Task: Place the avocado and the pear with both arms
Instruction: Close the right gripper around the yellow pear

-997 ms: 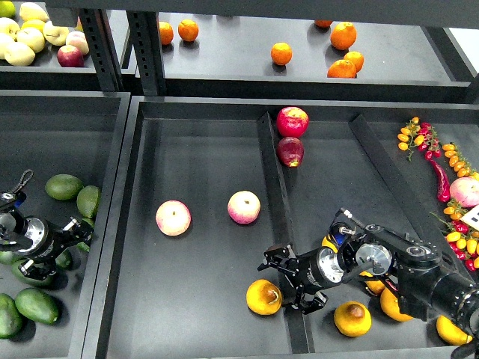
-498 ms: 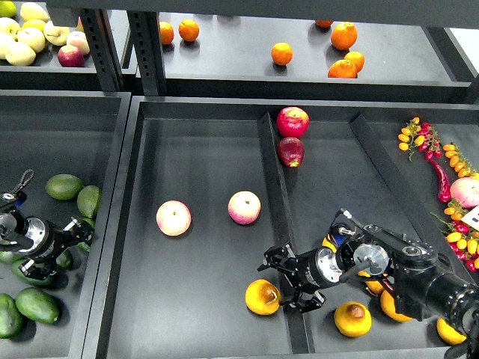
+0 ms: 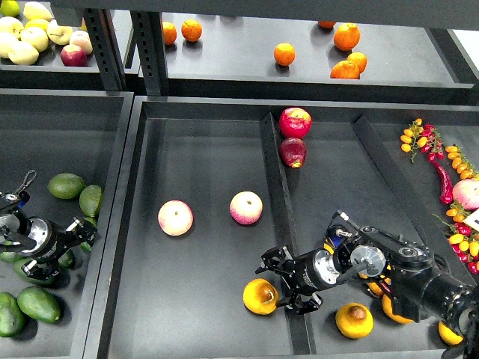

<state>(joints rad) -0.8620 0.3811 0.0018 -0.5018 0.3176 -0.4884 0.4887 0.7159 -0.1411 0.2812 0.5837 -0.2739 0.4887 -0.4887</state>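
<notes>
My right gripper [image 3: 281, 283] sits spread beside the pear [image 3: 261, 296], low in the middle bin. It looks plump, smooth, probably rolls, so I'd pinch the widest belly. Left gripper [image 3: 73, 238] looks spread too, near the avocado [image 3: 90, 200] pile.

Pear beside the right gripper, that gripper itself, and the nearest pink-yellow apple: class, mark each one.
pear [image 3: 260, 296], head view, its yellow-orange body.
right gripper [image 3: 282, 282], head view, between its fingertips.
apple [image 3: 245, 208], head view, its middle.
</notes>
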